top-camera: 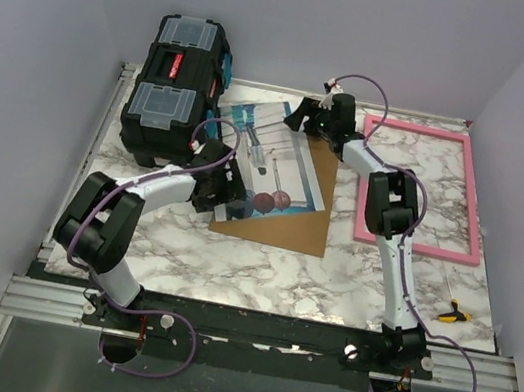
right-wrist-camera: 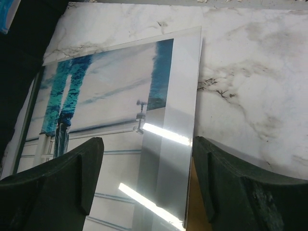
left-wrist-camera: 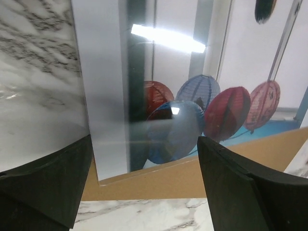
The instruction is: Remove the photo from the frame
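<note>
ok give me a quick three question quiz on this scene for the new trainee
1. True or false: the photo sits inside the pink frame.
2. What lies directly under the photo? A) the black toolbox B) the brown backing board C) the pink frame
3. Which arm's pincer hangs over the end of the photo with the red and blue balls?

Key:
1. False. In the top view the frame lies empty on the table, to the right of the photo.
2. B
3. The left pincer, which is open over the balls.
</note>
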Motion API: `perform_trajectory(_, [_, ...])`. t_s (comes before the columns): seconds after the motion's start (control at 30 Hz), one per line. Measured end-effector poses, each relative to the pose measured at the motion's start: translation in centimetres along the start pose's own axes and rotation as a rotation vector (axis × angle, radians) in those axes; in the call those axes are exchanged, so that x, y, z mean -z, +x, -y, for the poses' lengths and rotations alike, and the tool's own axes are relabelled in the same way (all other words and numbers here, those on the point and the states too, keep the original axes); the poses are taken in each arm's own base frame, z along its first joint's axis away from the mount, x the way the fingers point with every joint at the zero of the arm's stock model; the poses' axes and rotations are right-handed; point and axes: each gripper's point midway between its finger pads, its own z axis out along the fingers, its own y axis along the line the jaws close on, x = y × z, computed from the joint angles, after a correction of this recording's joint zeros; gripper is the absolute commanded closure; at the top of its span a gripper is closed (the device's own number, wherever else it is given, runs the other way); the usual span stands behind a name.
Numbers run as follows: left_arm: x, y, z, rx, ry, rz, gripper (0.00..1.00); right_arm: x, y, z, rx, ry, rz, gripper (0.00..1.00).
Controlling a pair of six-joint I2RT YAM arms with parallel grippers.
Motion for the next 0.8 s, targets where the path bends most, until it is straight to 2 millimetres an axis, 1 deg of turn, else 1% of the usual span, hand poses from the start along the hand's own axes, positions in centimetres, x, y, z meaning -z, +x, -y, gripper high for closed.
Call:
perform_trajectory(0.13, [-0.1,0.5,1.4,-0.056,0.038,-0.032,0.1,0.5,0.1,0.2,0.003,0.009,0.0,0.15])
perform_trajectory(0.23, [0.1,0.4,1.7,-0.058,0.065,-0.015,0.08,1.1,0.3,0.1,0.01,0.021,-0.013,0.11])
perform_trajectory(0.3, [0.7,0.7,1.1,-0.055,0.071,0.004,0.08,1.5,0.4,0.2,0.016,0.039,-0.028,0.08])
perform_trajectory(0.4, [1.7,0.7,0.3,-0.063,0.07,0.038,0.07,2.6,0.7,0.4,0.028,0.086,-0.064,0.01])
perform_trajectory(0.57, [2.5,-0.3,1.0,-0.086,0.083,0.073,0.02,5.7,0.8,1.3,0.061,0.206,-0.118,0.0])
perform_trajectory(0.73, [3.0,-0.8,0.9,-0.094,0.076,0.099,0.02,9.7,0.6,2.0,0.104,0.324,-0.148,0.0])
perform_trajectory(0.8, [3.0,-0.9,0.7,-0.101,0.069,0.105,0.02,11.4,1.0,2.0,0.104,0.355,-0.157,0.0])
